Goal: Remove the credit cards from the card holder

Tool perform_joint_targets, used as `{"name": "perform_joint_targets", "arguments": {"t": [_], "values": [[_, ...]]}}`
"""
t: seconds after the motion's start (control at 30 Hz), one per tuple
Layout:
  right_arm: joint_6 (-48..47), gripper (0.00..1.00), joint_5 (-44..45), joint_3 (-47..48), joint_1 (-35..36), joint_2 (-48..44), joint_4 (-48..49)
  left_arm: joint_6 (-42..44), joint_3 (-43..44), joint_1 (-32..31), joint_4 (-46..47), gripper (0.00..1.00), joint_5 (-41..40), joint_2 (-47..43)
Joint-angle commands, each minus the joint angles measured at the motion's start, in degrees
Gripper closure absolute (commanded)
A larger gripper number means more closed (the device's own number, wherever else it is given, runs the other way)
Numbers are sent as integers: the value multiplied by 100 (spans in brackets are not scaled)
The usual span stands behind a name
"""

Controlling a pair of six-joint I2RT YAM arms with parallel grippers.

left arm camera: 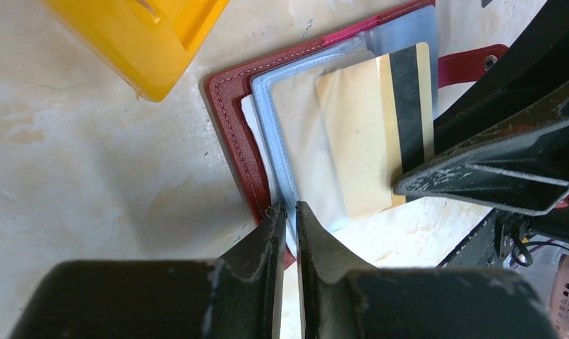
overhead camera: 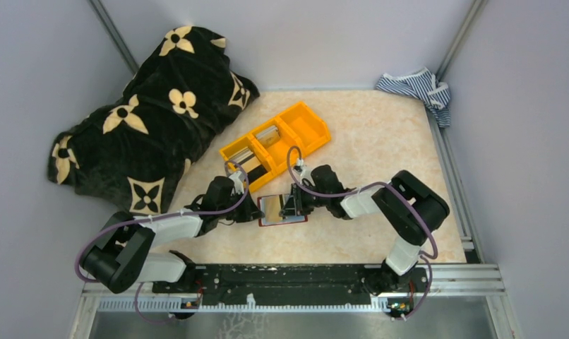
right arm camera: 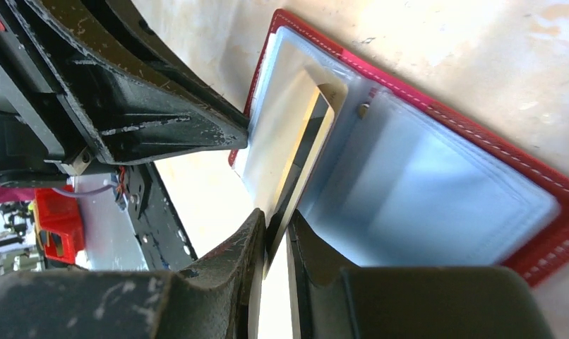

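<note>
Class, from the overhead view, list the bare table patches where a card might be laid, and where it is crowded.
Bare: table between orange bin and striped cloth; strip between card holder and front rail. Crowded: left gripper and right gripper meet at the card holder, beside the bin.

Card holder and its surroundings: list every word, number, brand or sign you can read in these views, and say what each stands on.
No text can be read in any view.
beige card: a dark stripe only, no print showing.
card holder: no lettering.
black blanket: pale flower motifs, no letters.
orange bin: no label.
</note>
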Motion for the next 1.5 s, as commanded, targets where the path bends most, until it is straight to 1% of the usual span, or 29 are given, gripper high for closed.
{"name": "perform_joint_targets", "arguments": {"t": [0.0,0.17,0.23,0.3,0.33,0.53,0.9,0.93,0.97,1.07,1.13,1.27,1.4,1.47], "values": [[-211,82,71,-27,-146,-472,13,265,-113,-44,-499,83,-212,165],[-309,85,117,-2,-196,-505,-122,268,-116,-43,-502,83,-207,141],[-341,89,153,-6,-208,-522,-183,266,-111,-38,-521,83,-204,118],[-370,98,196,-21,-220,-546,-228,268,-112,-41,-539,83,-209,80],[-388,100,232,-31,-233,-562,-268,280,-112,-44,-555,83,-217,61],[-522,100,545,-150,-337,-852,-606,293,-120,-42,-605,83,-228,-139],[-676,100,979,-493,-754,-1811,-1130,352,-90,-34,-673,82,-220,-376],[-676,100,985,-532,-762,-1909,-1130,343,-67,-34,-734,80,-242,-436],[-679,100,989,-542,-767,-1983,-1134,339,-14,-34,-820,76,-294,-555],[-668,100,908,-526,-766,-2143,-1090,382,139,-34,-1040,59,-442,-983],[-648,100,747,-526,-764,-2219,-965,449,271,-34,-1158,52,-486,-1264],[-530,100,463,-517,-766,-2302,-577,496,331,-39,-1059,46,-360,-1596],[-440,100,232,-419,-766,-2354,-335,404,163,-38,-492,42,-180,-1719],[-348,100,120,-411,-765,-2372,-70,328,-14,-34,44,41,-19,-1811]]}}
